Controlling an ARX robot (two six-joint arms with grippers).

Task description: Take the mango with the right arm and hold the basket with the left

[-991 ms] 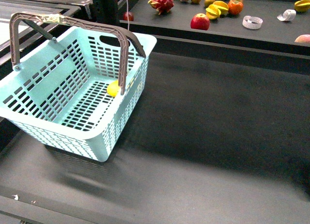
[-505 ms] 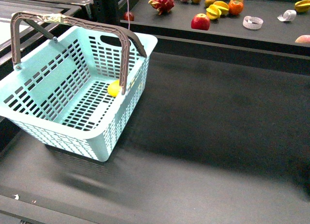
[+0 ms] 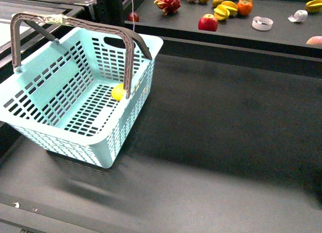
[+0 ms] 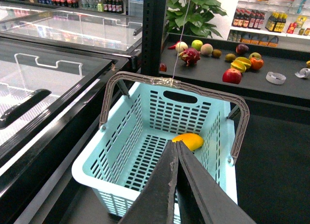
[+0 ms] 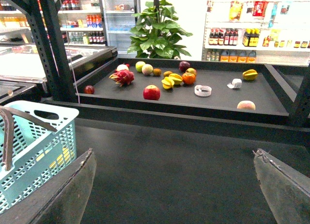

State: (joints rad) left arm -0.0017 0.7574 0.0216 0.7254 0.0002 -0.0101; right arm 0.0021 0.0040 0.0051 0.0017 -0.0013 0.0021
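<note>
Smooth yellow-orange mango (image 4: pixel 189 141) in slotted blue-green basket (image 4: pixel 121 151), left gripper (image 4: pixel 175 151) pressed closed, right gripper (image 5: pixel 174 185) spread wide

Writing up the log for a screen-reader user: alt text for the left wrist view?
The left gripper, fingers closed together and holding nothing, hangs above a light blue-green basket with a mango lying on its slotted floor. Behind it, a dark shelf carries assorted fruit, including a red apple; glass-topped freezers stand beside the basket.

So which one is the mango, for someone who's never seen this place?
Find the light blue-green basket on the dark counter. The mango lies alone on its slotted floor, by the far handle: smooth, oval, yellow-orange, unlike the ridged star-shaped fruit up on the shelf.
</note>
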